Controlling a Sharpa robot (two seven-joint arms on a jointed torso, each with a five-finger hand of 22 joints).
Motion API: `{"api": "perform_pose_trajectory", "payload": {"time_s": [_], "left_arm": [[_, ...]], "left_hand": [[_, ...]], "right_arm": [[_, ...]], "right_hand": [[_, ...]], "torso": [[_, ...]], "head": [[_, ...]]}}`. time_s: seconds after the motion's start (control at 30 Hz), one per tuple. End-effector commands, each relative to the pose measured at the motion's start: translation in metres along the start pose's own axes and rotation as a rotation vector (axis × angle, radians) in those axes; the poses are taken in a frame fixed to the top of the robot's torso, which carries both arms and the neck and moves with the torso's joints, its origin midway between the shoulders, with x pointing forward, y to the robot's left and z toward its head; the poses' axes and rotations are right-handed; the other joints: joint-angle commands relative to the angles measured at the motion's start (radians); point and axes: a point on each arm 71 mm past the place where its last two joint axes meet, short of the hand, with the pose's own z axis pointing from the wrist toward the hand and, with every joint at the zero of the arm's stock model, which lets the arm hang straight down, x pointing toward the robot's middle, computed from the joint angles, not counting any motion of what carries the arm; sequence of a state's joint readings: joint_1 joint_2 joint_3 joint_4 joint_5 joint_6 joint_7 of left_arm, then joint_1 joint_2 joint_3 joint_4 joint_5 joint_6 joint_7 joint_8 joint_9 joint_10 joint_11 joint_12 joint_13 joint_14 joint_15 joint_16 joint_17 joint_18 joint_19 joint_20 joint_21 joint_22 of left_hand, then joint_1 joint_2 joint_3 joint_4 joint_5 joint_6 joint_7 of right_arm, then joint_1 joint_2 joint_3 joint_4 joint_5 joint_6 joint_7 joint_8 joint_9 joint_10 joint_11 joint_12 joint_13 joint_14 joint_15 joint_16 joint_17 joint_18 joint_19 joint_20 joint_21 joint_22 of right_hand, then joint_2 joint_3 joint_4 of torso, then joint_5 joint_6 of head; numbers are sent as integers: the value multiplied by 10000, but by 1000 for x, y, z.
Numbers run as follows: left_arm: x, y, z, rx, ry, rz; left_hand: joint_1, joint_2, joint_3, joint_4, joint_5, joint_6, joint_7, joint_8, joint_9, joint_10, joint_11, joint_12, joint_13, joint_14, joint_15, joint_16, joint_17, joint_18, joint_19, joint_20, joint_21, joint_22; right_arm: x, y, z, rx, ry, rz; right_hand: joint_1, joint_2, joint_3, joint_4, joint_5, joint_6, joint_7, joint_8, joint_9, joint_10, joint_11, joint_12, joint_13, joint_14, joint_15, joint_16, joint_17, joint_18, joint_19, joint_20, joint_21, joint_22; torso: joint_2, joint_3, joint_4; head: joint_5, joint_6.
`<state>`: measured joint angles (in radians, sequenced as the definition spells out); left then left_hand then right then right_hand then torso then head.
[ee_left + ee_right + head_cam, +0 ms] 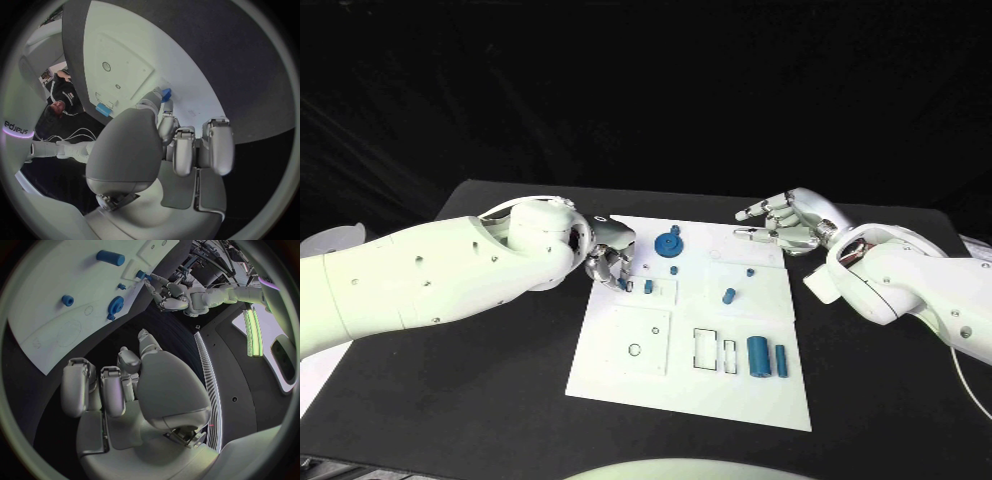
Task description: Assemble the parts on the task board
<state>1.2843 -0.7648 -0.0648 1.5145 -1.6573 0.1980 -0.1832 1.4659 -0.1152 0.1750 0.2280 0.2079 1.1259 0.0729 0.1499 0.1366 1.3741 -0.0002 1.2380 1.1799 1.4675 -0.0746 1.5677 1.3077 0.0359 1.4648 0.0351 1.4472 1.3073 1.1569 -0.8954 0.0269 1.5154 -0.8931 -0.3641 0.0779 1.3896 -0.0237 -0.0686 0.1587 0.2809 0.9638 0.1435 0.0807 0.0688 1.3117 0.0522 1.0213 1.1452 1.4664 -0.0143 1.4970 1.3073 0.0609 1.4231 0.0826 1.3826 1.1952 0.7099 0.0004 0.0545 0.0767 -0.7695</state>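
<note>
Your left hand (607, 262) stood at the left edge of the task board (661, 390), fingers curled down, with a fingertip touching a small blue part (649, 286) that sat in or beside a rectangular slot near that edge; the left wrist view showed the same contact (166, 93), but you could not tell from it whether the piece was pinched or only pressed. Your right hand (788, 221) hung near the board's far right corner, fingers loosely spread, holding nothing. Further out on the board lay a blue gear (669, 243), two small pegs (728, 295) toward the middle, and a larger blue cylinder (759, 355) with a slim bar (780, 360) just beside it near the front. The risk, as judged: if the small part sat tilted, downward pressure would likely jam it or flick it off the edge onto the table (459, 380). The arm did not hide the slot from the head camera.
</note>
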Motion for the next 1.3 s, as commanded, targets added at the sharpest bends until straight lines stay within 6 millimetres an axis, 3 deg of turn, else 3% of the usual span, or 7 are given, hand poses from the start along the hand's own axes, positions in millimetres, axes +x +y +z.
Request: {"api": "perform_pose_trajectory", "payload": {"time_s": [0.03, 0.23, 0.47, 0.53, 0.63, 0.7, 1.3], "left_arm": [[1, -3, 1, 172, 93, 70], [3, -3, 2, 214, 140, 47], [5, -1, 2, 141, 294, 53], [5, -1, 2, 129, 317, 53], [5, -1, 2, 141, 304, 49], [5, -1, 2, 166, 259, 40], [-6, -1, -8, 159, -978, -1468]], "left_hand": [[-29, 119, 95, 13, -34, 71, 21, -55, -25, 117, 6, 116, 86, 1033, -74, 31, 2631, -103, 823, -89, 37, 2114], [-3, 224, 205, -6, -29, 113, -20, -90, -54, 168, -24, 168, 162, 1033, -98, 31, 2631, -106, 827, -111, 52, 2123], [352, 459, 816, -356, -76, 412, -108, -64, -62, 207, -107, 141, 222, 1033, -154, 31, 2631, -108, 828, -174, 52, 2134], [323, 464, 941, -421, -180, 486, -134, -42, -47, 224, -124, 126, 234, 1033, -167, 31, 2631, -110, 829, -187, 57, 2139], [279, 497, 1246, -554, -751, 555, -158, -29, -25, 244, -148, 80, 242, 1033, -188, 31, 2631, -113, 831, -210, 66, 2150], [243, 491, 1378, -601, -872, 582, -166, -18, -13, 256, -157, 74, 259, 1033, -189, 31, 2631, -115, 832, -212, 71, 2155], [-58, 463, 1766, -635, -1085, 732, -171, 130, 71, 291, -180, 51, 312, 1033, -150, 31, 2631, -118, 837, -194, 74, 2166]], "right_arm": [[1, 1, 0, -149, 73, -80], [1, 1, 0, -148, 76, -80], [1, 1, 0, -140, 69, -84], [1, 1, 0, -139, 69, -84], [1, 1, 0, -140, 68, -84], [1, 1, 0, -143, 68, -84], [1, 1, -1, -138, 59, -84]], "right_hand": [[-78, 49, -82, -4, 61, 57, 0, -21, 2, -47, 15, 34, -4, 798, -85, -58, 1629, 150, -41, -30, -62, -2], [-78, 49, -82, -4, 61, 57, 0, -21, 2, -47, 15, 34, -4, 798, -85, -58, 1629, 150, -41, -30, -62, -2], [-78, 49, -82, -4, 61, 57, 0, -21, 2, -47, 15, 34, -4, 798, -85, -58, 1629, 150, -41, -30, -62, -2], [-78, 49, -82, -4, 61, 57, 0, -21, 2, -47, 15, 34, -4, 798, -85, -58, 1629, 150, -41, -30, -62, -2], [-78, 49, -82, -4, 61, 57, 0, -21, 2, -47, 15, 34, -4, 798, -85, -58, 1629, 150, -41, -30, -62, -2], [-78, 49, -82, -4, 61, 57, 0, -21, 2, -47, 15, 34, -4, 798, -85, -58, 1629, 150, -41, -30, -62, -2], [-75, 62, -100, -7, 68, 56, 0, -23, 2, -42, 15, 53, 0, 800, -85, -56, 1633, 151, -42, -30, -66, -6]], "torso": [[-1, 4, 5], [-1, 3, -1], [0, -1, -19], [-1, -4, -16], [1, -6, -3], [1, -3, 1], [-14, 26, 3]], "head": [[7, -13], [10, -18], [-18, -24], [-27, -29], [-44, -24], [-47, -25], [-18, 11]]}}
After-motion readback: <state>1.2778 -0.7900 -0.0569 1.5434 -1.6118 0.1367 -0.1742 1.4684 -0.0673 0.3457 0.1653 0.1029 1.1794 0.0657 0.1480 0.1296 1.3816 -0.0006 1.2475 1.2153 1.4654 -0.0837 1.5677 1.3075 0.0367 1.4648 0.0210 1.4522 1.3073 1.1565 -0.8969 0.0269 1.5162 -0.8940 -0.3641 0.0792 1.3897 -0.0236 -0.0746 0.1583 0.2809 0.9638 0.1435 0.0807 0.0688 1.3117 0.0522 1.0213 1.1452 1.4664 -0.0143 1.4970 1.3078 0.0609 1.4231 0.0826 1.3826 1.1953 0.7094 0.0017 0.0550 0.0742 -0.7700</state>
